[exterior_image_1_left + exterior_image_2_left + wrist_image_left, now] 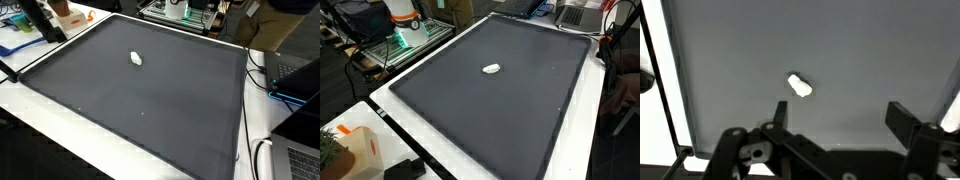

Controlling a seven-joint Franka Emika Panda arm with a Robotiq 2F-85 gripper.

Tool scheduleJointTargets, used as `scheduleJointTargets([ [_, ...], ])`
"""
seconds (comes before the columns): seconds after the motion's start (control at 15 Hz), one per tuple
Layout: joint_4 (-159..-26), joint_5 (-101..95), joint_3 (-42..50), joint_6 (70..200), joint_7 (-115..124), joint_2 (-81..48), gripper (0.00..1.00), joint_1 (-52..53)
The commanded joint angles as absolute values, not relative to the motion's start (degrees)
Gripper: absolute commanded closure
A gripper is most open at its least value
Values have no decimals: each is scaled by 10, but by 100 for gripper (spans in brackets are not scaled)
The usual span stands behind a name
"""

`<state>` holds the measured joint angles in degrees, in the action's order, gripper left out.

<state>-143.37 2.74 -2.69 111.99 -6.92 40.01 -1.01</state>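
Wrist view, nearest first. The fingers [900,118] are spread to their full width, with nothing between them and nothing held. Both tips hang clear above the dark mat [860,60], no contact.

Ahead of the fingers: a small white lump [799,86], lying alone on the dark mat. It sits forward of the tips and well apart from them. It is inside the span of the opening, but closer to one finger's line than to the other's. Shape irregular, slightly elongated; material cannot be told at this size.

In both exterior views the white lump [137,58] [492,69] lies well inside the mat's border and touches nothing else. The fingers are out of frame in both.

Farther out: the dark mat covers most of the white surface [70,118], which shows as a pale margin around it. Past the far edge is a clutter of equipment and cables, too small to detail.

Progress (judgement): at the very start.
- So far: the white lump is untouched and not lifted, and the fingers are open and roughly lined up over it.
- Not yet done: the descent to the white lump, the closing on it, and any move of it.
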Motion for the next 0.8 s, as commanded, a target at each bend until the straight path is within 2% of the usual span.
scheduleJointTargets([
  [0.0,-1433,19,-16,1120,-62,399,0,4],
  [0.73,-1415,19,-27,1115,-50,388,0,8],
])
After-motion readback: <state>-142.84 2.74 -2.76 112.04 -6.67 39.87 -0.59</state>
